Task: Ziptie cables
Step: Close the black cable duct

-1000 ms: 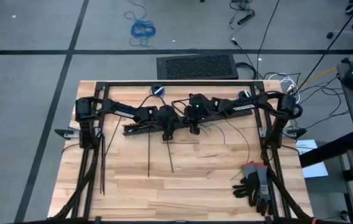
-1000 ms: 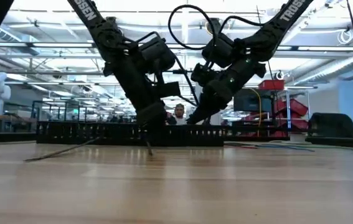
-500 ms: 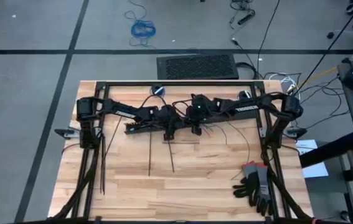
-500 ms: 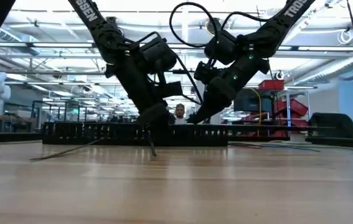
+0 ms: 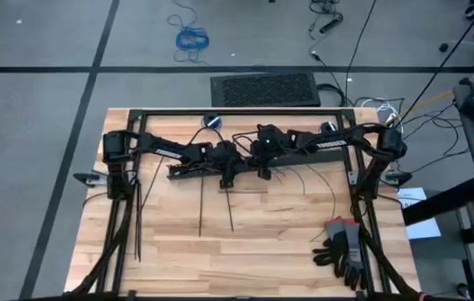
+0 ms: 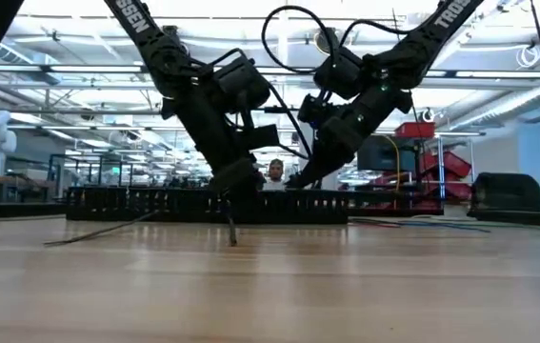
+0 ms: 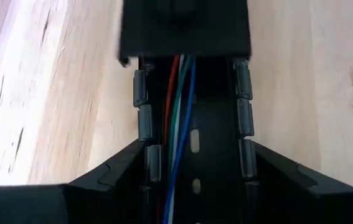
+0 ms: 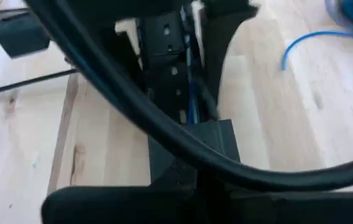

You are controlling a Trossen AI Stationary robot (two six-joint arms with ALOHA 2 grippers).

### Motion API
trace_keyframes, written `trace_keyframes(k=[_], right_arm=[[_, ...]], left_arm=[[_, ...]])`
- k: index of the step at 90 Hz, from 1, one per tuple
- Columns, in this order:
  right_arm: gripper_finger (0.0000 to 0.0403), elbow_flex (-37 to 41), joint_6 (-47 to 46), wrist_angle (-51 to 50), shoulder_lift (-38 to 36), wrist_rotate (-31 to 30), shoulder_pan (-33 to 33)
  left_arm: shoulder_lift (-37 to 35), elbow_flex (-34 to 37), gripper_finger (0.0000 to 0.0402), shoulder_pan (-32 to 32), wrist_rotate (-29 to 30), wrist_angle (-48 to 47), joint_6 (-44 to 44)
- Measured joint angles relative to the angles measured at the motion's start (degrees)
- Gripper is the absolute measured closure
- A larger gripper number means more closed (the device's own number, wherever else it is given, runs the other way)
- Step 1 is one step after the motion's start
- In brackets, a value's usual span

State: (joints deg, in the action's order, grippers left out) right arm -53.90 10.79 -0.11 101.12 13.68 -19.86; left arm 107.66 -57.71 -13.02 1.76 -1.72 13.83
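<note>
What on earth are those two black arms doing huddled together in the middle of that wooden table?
Both arms meet at a black slotted bar lying on the table. The left gripper and the right gripper are down at the bar, where the cables, red, green, blue and pale wires, run along its channel. The zipties lie loose on the wood nearer the front, but two are already around the bar. A pair of gloves sits aside.

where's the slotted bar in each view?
High: slotted bar across the centre, under both grippers.
Low: long dark rail across the middle, behind the arms.
Left wrist: runs up the centre, cables lying in it.
Right wrist: centre, partly behind a black hose.
Shared landmark: the cables in the channel.
</note>
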Motion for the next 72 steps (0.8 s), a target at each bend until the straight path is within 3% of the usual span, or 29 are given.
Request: trace_keyframes(k=[44,72], right_arm=[[0.0403,0.1,-2.0,7.3,3.8,1.6,1.2],[0.0403,0.0,-1.9,6.1,3.5,1.4,1.1]], left_arm=[[1.4,0.1,0.0168,-0.1,-2.6,3.0,0.5],[2.4,-0.6,0.0168,0.1,-3.1,3.9,0.1]])
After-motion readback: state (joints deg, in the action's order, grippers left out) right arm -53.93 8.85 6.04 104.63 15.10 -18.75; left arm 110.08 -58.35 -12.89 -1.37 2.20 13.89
